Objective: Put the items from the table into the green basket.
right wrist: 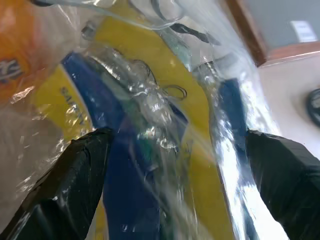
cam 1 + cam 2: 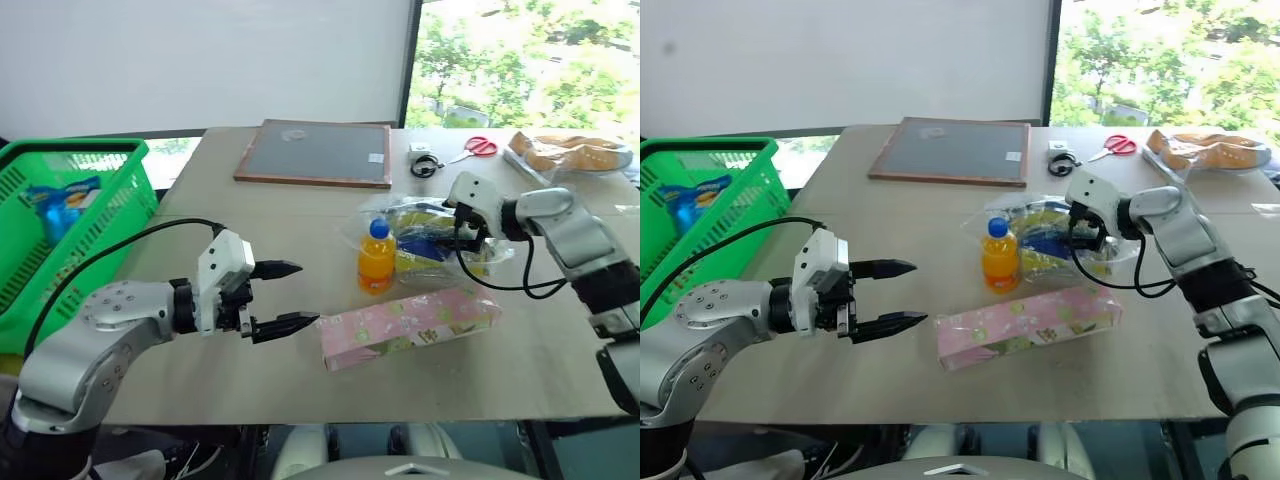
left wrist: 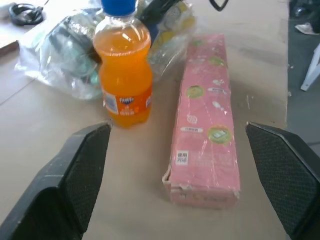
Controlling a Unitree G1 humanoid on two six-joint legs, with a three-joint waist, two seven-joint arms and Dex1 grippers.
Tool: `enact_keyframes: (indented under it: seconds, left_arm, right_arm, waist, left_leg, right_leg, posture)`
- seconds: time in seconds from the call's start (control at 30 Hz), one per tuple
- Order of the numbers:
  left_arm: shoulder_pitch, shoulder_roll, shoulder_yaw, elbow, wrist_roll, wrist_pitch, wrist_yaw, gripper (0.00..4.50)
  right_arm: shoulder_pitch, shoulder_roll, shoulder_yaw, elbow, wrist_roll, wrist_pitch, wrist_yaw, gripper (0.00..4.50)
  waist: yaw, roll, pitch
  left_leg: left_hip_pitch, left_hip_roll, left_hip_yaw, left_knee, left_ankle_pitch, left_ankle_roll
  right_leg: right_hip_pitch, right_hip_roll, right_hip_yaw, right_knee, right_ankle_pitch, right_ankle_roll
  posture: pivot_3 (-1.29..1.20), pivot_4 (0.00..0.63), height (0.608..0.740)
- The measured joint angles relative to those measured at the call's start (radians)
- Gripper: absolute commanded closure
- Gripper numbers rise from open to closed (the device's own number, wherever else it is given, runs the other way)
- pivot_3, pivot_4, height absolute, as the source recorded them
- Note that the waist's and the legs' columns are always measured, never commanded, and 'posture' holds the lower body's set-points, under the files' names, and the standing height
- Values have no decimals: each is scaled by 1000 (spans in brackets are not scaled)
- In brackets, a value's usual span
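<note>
A white wall [image 2: 200, 60] stood behind the far edge. To its right, a window [image 2: 530, 60] showed sunlit green trees [image 2: 560, 80], with a dark frame [image 2: 411, 62] between wall and glass. Daylight fell across the scene.

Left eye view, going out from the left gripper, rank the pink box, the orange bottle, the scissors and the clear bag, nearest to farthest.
From the left gripper:
1. pink box, just beyond the fingertips, lying flat on the near table.
2. orange bottle, upright behind the box.
3. clear bag, behind the bottle, with the right gripper at it.
4. scissors, at the table's far edge.
</note>
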Motion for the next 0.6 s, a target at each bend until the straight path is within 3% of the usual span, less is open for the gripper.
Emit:
enact_keyframes:
  seconds: [0.1, 0.23, 0.37, 0.6]
  left_arm:
    - [28, -2, 17, -31, -13, 8, 38, 0]
    - [41, -3, 37, -58, -39, 16, 71, 0]
    - [32, -4, 35, -68, -59, 19, 98, 0]
    - [-70, -10, -6, -68, -101, 24, 111, 0]
  right_arm:
    - [-56, 25, 24, 178, -71, -68, 16, 740]
    - [-87, 31, 5, 274, -96, -135, 40, 2619]
    - [-64, 7, -50, 232, -73, -126, 93, 4383]
    - [127, -122, -233, -128, 61, 116, 123, 4483]
  waist:
    - [24, 0, 0]
    - [30, 0, -1]
    - [33, 0, -1]
    - [48, 3, 0]
  left_leg:
    - [0, 0, 0, 0, 0, 0]
    - [0, -1, -1, 0, 0, 0]
    - [0, -1, -1, 0, 0, 0]
    - [-5, -1, -1, -1, 0, 0]
  right_leg:
    - [0, -1, -1, 0, 0, 0]
    - [0, -3, -2, 0, 0, -1]
    - [0, -3, -2, 0, 0, -1]
    - [-3, -5, -3, -1, 0, -1]
  posture:
    - [119, 0, 740]
    - [120, 0, 740]
    - [110, 0, 740]
    - [49, 0, 740]
